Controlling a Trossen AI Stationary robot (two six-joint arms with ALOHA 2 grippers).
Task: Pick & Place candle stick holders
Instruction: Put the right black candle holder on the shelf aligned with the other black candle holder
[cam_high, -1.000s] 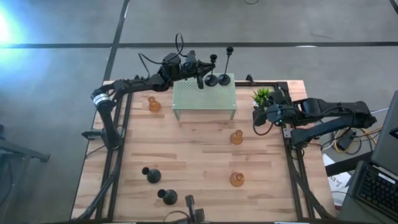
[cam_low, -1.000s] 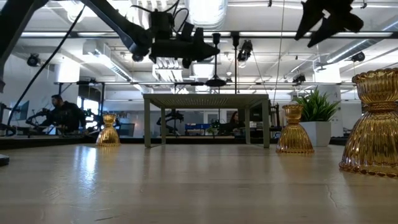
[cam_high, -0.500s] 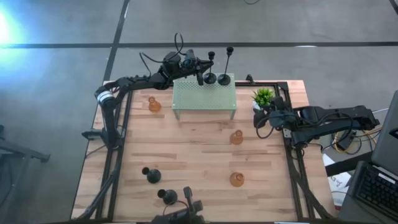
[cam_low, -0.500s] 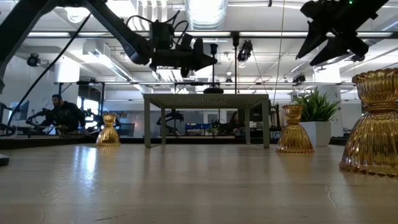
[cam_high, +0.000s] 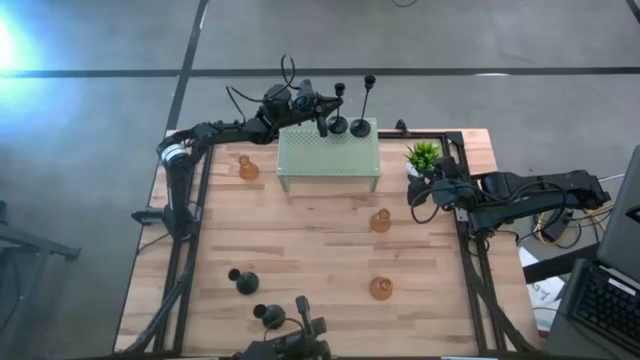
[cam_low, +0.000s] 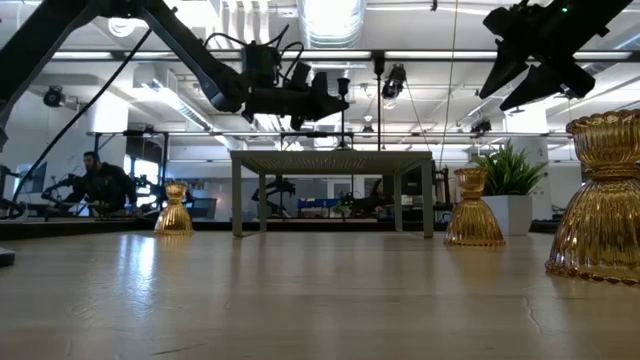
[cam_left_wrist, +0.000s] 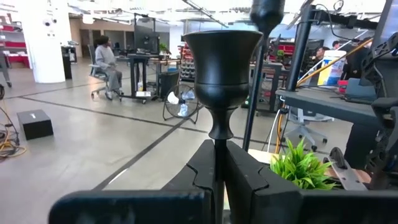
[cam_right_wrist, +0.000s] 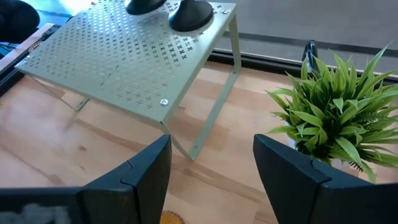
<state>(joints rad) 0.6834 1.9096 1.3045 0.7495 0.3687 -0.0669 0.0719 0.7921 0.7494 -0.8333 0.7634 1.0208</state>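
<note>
Holders are sitting across the frame: an amber one at the left, two black ones at the lower left, two more black ones on the rack's far edge at top centre, and two amber ones toward the right. Left gripper is hovering at the rack's upper edge, clamped on the stem of a black holder standing there. Right gripper is hanging with fingers apart beside the plant at the right.
</note>
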